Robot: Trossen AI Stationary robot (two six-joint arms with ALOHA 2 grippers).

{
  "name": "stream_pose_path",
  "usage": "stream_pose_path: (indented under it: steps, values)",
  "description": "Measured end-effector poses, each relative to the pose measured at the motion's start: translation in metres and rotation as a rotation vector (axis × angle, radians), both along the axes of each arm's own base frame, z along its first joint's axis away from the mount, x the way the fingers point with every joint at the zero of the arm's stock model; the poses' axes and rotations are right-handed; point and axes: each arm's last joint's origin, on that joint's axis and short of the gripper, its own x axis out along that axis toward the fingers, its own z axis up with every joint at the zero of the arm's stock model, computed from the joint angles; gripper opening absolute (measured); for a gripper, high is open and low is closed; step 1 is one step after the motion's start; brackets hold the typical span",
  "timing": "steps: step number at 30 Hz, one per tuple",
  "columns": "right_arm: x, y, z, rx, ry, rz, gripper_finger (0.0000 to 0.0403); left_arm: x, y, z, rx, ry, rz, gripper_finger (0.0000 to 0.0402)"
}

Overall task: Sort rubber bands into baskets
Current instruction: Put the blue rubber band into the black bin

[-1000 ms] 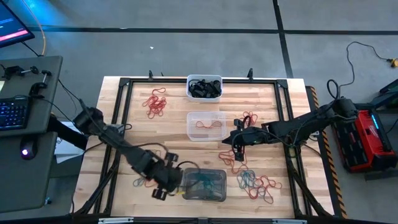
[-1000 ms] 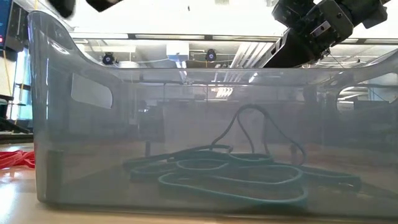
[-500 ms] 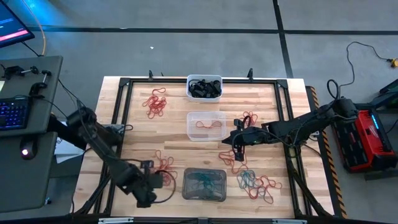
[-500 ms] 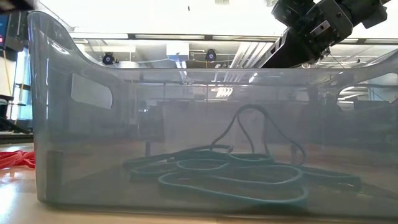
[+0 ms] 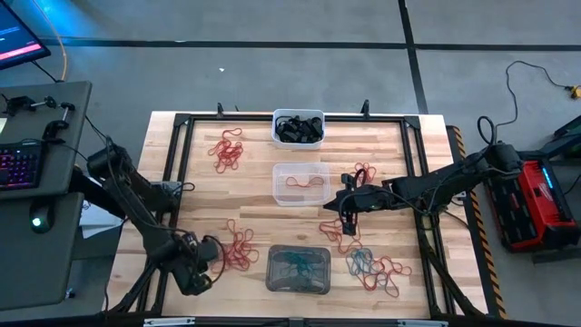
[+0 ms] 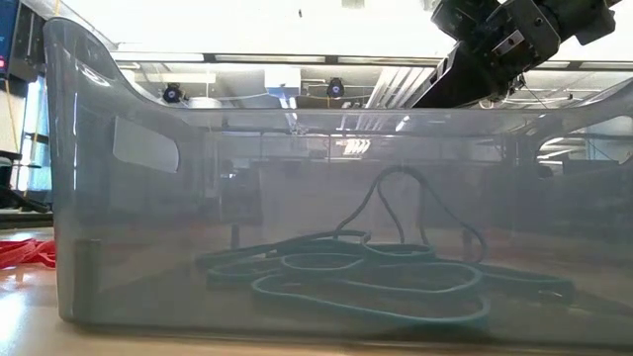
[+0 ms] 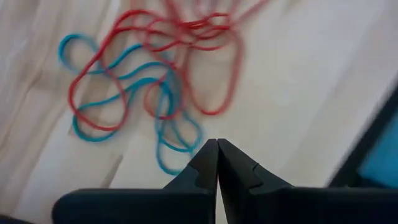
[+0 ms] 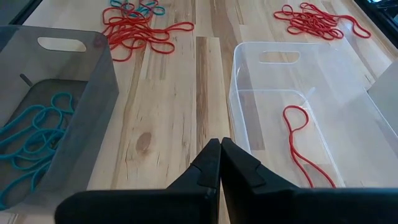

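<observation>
My left gripper is shut and points down near the table's front left. It hangs over a tangle of red and blue-teal rubber bands and touches none of them. My right gripper is shut and hovers just right of the clear basket, which holds one red band. The grey basket at the front holds teal bands. The white basket at the back holds black bands.
Loose red bands lie at the back left, left of the grey basket and right of the clear basket. A mixed teal and red pile lies at the front right. A black frame rims the table.
My left gripper has travelled from the grey basket's left end toward the table's left edge and sunk lower, rolling its wrist on the way. It stayed shut and now hangs over the red and blue-teal tangle.
</observation>
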Motion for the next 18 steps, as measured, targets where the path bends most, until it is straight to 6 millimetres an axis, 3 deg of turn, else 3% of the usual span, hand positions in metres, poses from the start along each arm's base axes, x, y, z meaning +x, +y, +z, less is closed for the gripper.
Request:
stream_pose_path:
  steps: [13,18]
  values:
    - [0.000,0.000,0.000,0.003,0.001,0.004,0.0000,-0.013,0.018,-0.041,-0.005,0.078,0.096,0.0081]
    - [0.000,0.000,0.000,0.003,0.001,0.005,0.0000,-0.014,0.023,-0.050,-0.010,0.068,0.095,0.0089]
